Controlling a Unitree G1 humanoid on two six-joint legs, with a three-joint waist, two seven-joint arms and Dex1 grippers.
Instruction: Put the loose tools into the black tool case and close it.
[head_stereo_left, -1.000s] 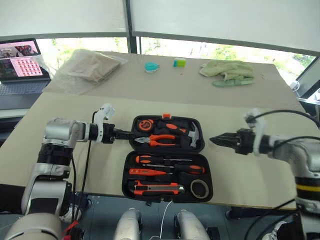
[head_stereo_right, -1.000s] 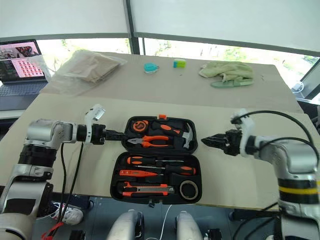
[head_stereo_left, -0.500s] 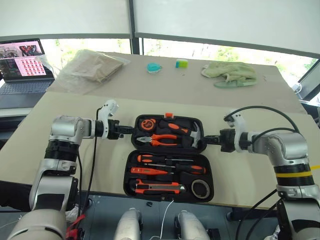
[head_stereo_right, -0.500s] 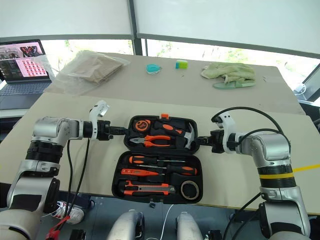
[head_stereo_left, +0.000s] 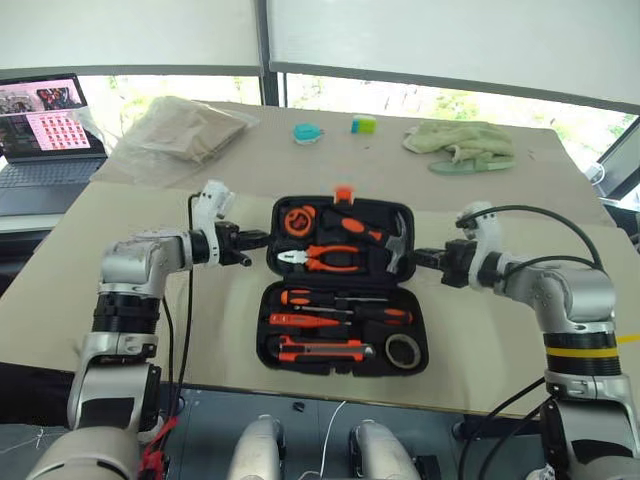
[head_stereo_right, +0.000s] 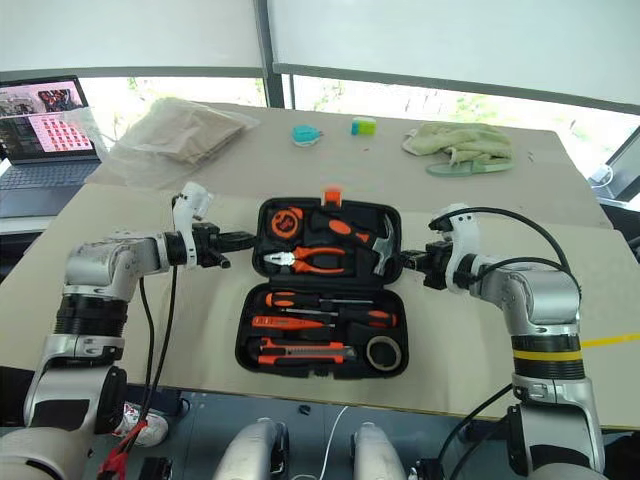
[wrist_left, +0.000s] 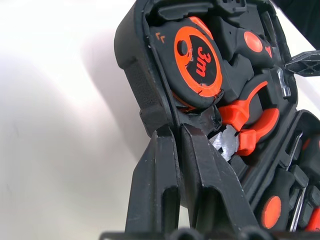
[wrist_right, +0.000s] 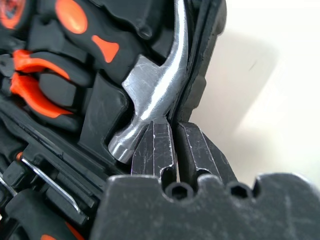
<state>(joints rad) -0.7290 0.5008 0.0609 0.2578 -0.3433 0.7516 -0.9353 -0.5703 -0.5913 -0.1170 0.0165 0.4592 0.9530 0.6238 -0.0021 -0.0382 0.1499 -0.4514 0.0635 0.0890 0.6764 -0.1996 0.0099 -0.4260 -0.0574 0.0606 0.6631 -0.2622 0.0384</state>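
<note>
While the black tool case (head_stereo_left: 340, 290) lies open on the beige worktop (head_stereo_left: 500, 330), both hands are clamped on the rim of its far half, the lid, which is raised off the worktop: the left hand (head_stereo_left: 262, 238) pinches the lid's edge at nine o'clock, beside the orange tape measure (wrist_left: 197, 62), and the right hand (head_stereo_left: 418, 259) pinches the edge at three o'clock, right by the steel-headed hammer (wrist_right: 155, 95). In each wrist view the two black fingers (wrist_right: 155, 145) sit nearly together with the thin case wall between them. The lid also carries the orange-handled pliers (head_stereo_left: 325, 259) at its centre and an orange latch (head_stereo_left: 343, 193) at twelve o'clock on its rim. The near half of the case holds the loose tools in their moulded slots (screwdrivers in the upper rows): a black-and-orange-handled screwdriver (head_stereo_left: 300, 297), an orange-and-black utility knife (head_stereo_left: 320, 350) toward six o'clock, and a small dark tape roll (head_stereo_left: 402, 350) at about four o'clock. Farther off on the worktop, at twelve o'clock from the case, lie a teal object (head_stereo_left: 307, 132), a green cloth (head_stereo_left: 458, 143) and a plastic bag (head_stereo_left: 185, 132); a laptop (head_stereo_left: 45, 125) stands at ten o'clock.
</note>
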